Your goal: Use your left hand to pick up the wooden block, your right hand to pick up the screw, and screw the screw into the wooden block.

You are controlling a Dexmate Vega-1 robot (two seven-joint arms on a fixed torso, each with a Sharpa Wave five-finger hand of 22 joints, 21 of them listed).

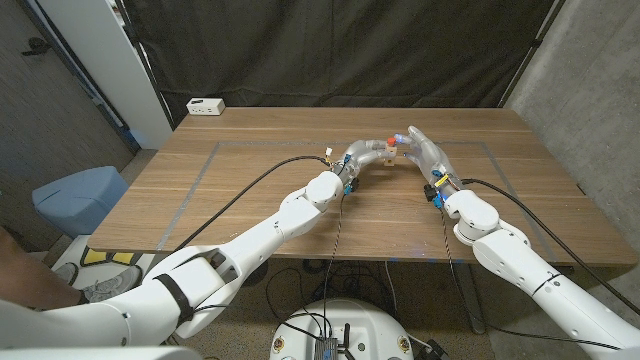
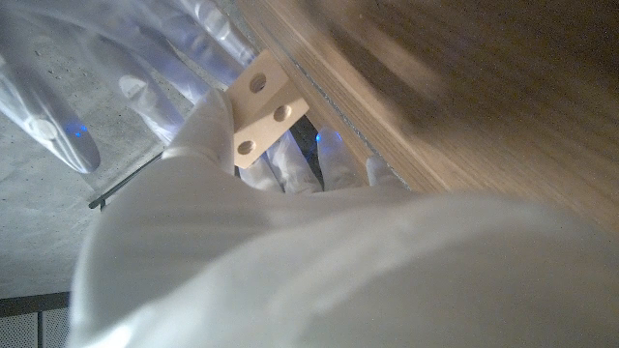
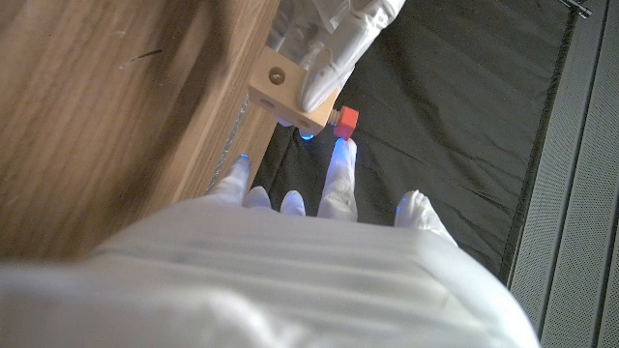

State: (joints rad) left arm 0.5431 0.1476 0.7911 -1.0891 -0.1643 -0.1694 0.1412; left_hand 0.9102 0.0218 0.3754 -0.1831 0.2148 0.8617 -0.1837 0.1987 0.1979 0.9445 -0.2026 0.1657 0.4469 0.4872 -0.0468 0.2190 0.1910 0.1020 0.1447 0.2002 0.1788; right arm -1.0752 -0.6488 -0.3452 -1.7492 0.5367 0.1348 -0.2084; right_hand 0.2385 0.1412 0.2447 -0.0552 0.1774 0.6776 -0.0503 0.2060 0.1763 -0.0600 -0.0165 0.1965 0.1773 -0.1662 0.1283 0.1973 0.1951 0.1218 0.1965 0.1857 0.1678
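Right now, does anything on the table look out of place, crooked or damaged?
Nothing stands out. The left hand holds the wooden block above the table, and the red-headed screw sits in the block's end with the right hand at it. A white box rests at the far left corner.

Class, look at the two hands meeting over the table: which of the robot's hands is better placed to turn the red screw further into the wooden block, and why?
Probably the right hand: its fingertips touch the red screw, while the left hand grips the wooden block.
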